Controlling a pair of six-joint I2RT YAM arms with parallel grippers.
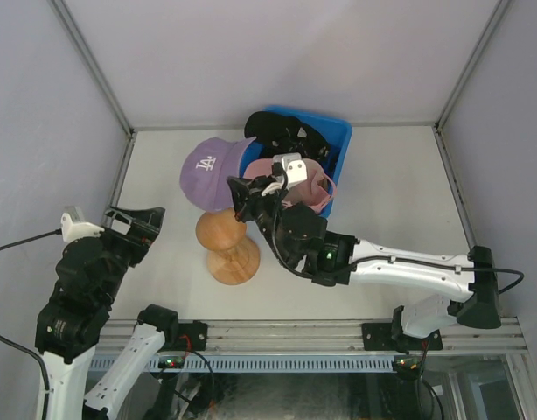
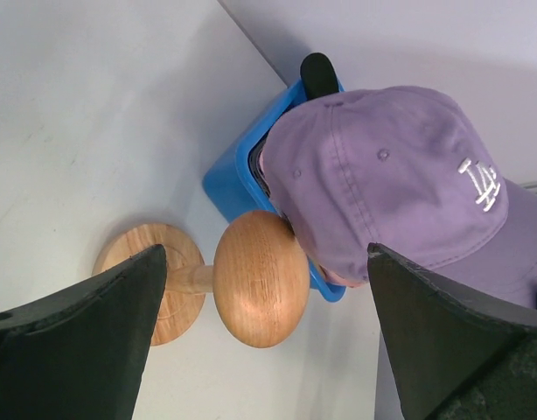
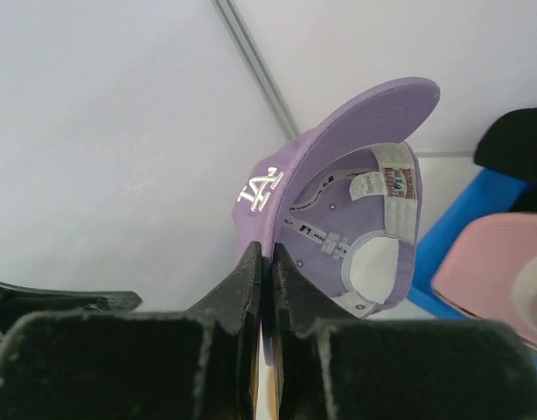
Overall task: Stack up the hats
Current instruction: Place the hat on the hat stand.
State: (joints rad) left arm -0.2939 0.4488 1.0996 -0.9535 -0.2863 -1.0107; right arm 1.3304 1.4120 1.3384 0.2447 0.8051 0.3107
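Observation:
My right gripper is shut on the rim of the lavender cap and holds it up, tilted, beside the bin and just above the wooden head-form stand. In the right wrist view the cap hangs open side toward me, pinched at the gripper. In the left wrist view the cap touches the stand's ball. A pink cap and a black cap lie in the blue bin. My left gripper is open and empty, left of the stand.
The blue bin stands at the back middle of the table. The enclosure walls close in the left, right and back. The stand's round base sits on the table in front of the bin.

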